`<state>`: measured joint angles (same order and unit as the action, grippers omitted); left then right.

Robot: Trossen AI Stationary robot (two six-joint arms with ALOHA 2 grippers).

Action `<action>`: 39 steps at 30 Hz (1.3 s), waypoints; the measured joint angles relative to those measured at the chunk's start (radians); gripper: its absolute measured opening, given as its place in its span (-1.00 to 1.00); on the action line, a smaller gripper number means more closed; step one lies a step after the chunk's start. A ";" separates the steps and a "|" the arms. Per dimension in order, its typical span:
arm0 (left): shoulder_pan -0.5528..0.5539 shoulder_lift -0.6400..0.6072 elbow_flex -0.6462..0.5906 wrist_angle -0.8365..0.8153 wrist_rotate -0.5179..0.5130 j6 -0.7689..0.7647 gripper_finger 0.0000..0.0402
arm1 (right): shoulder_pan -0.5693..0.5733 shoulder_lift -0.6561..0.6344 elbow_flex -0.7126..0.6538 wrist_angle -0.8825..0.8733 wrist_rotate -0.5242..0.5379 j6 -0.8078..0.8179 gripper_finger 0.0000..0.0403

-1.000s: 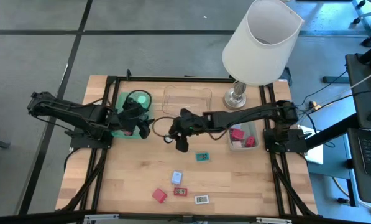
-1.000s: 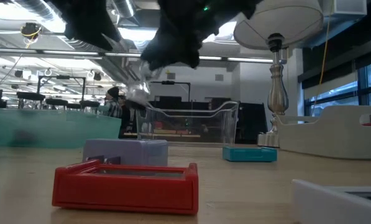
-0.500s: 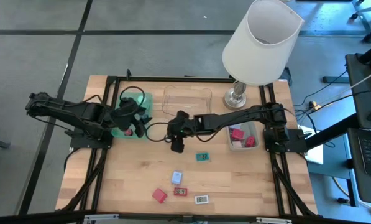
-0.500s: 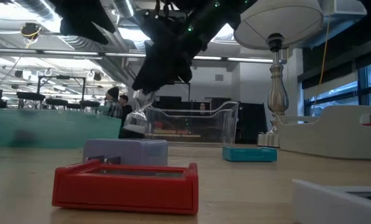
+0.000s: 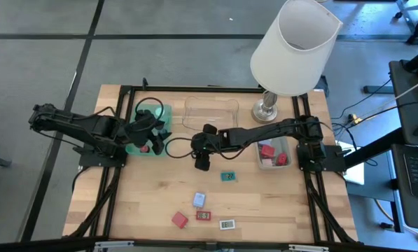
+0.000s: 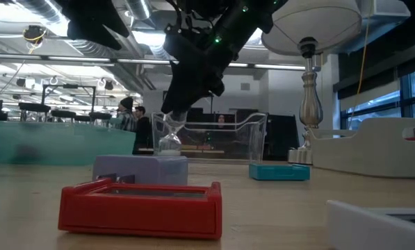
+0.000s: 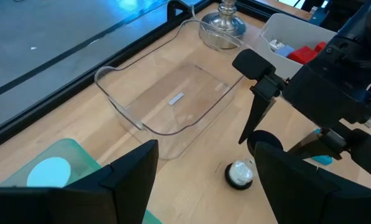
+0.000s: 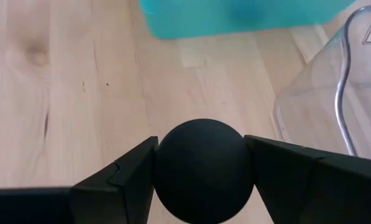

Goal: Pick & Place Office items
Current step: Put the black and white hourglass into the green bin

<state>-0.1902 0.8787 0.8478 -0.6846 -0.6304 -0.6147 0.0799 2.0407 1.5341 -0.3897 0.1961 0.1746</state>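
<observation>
My right gripper [image 5: 201, 161] is low over the table's middle, in front of the clear tray, and is shut on a clear hourglass with black round ends. In the low view the hourglass [image 6: 169, 139] hangs below the fingers behind the blue block [image 6: 140, 169]. My left gripper [image 5: 154, 138] hovers open over the green tray's [image 5: 140, 150] right edge. A pale disc [image 7: 48, 173] lies in that tray. A teal rectangle [image 5: 227, 176], a blue block [image 5: 199, 200], a red block [image 5: 179, 220] and two labelled rectangles [image 5: 204, 215] [image 5: 227, 225] lie flat on the table. My right gripper pinches the hourglass's upper black round end [image 8: 204, 168] between its two fingers, one on each side. The fingers slant down from the table's right. The other black end points down, close to the tabletop; whether it touches the wood, I cannot tell.
The clear tray [image 5: 211, 112] stands just beyond the right gripper. The grey tray [image 5: 283, 148] on the right holds red blocks. The lamp's base [image 5: 266, 109] and big white shade [image 5: 296, 45] stand at the far right. Bare wood lies left of the loose items.
My right gripper has come down toward the table with the hourglass held in its shut fingers; its lower end has dropped from well above the blue block to nearly table level. My left gripper has drawn back a little toward the table's left edge.
</observation>
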 joint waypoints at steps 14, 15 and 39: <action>0.000 0.000 0.000 0.000 0.000 0.000 0.32 | 0.000 0.000 0.000 0.000 -0.027 0.000 0.31; 0.000 0.000 0.000 0.000 0.000 0.000 0.32 | 0.000 0.000 0.000 0.000 -0.027 0.000 0.32; 0.000 0.250 -0.034 0.224 0.255 0.267 0.32 | 0.076 -0.319 0.010 -0.483 0.032 -0.081 0.38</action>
<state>-0.1905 1.1286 0.8143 -0.4610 -0.3750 -0.3480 0.1558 1.7220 1.5436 -0.8724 0.2283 0.0936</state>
